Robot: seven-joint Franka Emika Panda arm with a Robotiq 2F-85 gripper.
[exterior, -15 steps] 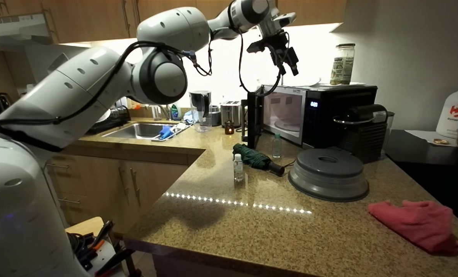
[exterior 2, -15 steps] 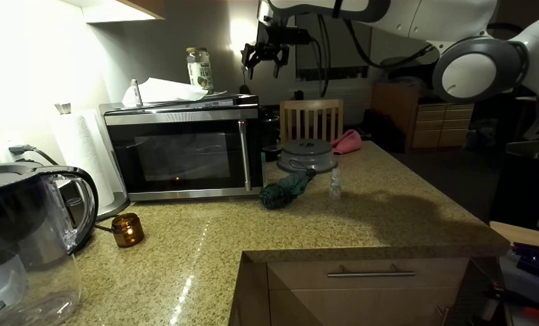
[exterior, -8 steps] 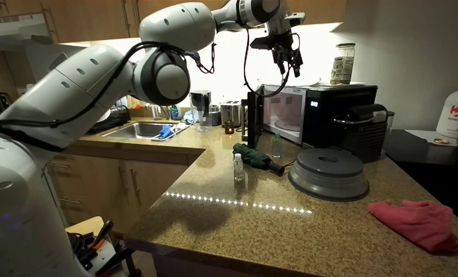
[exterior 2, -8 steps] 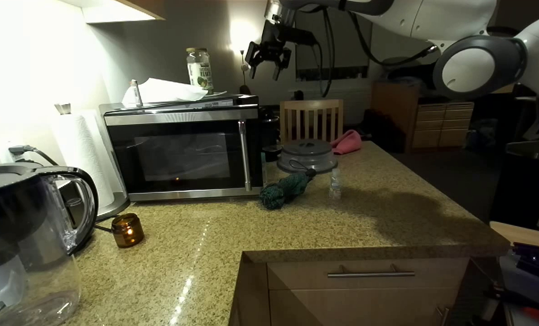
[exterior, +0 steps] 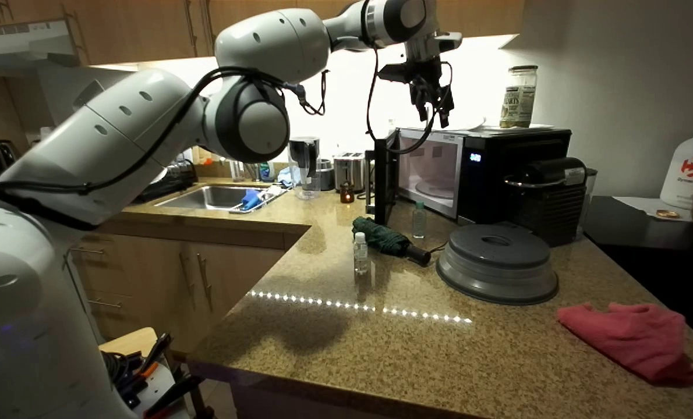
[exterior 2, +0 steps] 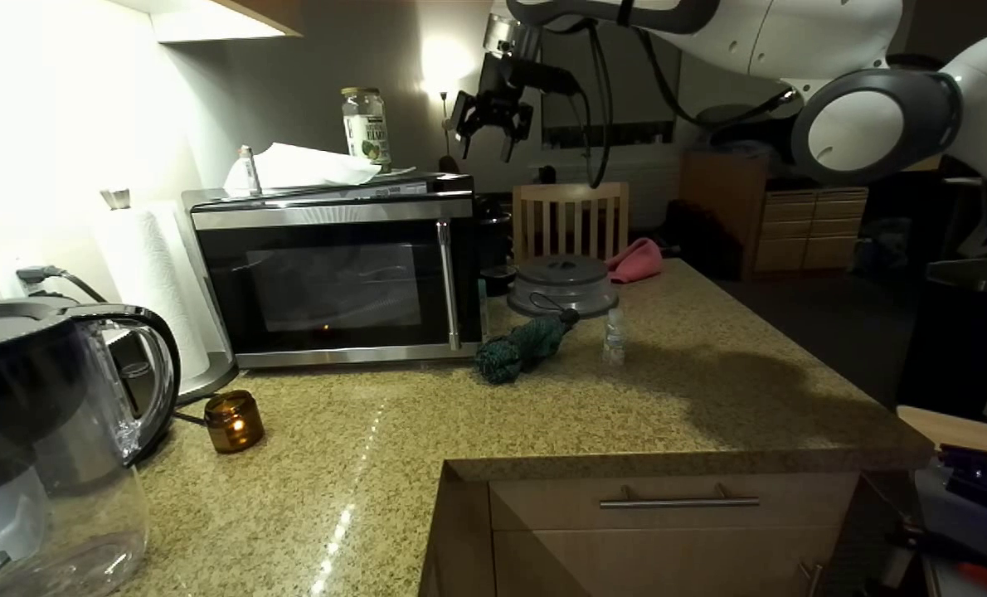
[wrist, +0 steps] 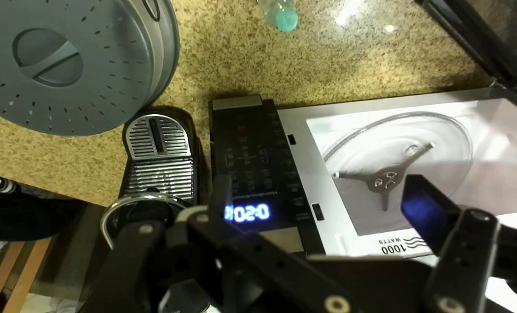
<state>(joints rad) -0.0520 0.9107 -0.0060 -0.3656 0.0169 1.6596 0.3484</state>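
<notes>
My gripper (exterior: 434,121) is open and holds nothing. It hangs in the air near the microwave top, pointing down, and it also shows in an exterior view (exterior 2: 485,156). In the wrist view the jaws [stand wide apart], with the lit display (wrist: 250,212) and silver front frame of the microwave (wrist: 302,161) seen between them. The microwave door (exterior: 386,180) stands open. The glass turntable (wrist: 441,152) shows inside with nothing on it. A jar with a label (exterior: 519,96) stands on top of the microwave, beside white paper (exterior 2: 311,166).
On the counter (exterior: 416,361) stand a clear bottle (exterior: 360,254), a green-capped bottle (exterior: 419,221), a dark green umbrella (exterior: 381,237), a grey domed cover (exterior: 498,267) and a pink cloth (exterior: 632,343). A coffee machine (exterior: 541,198) is beside the microwave. A pitcher (exterior 2: 37,414) stands near an amber jar (exterior 2: 234,421).
My gripper has turned to point more straight down, and lowered a little. It stays open. The objects have not moved.
</notes>
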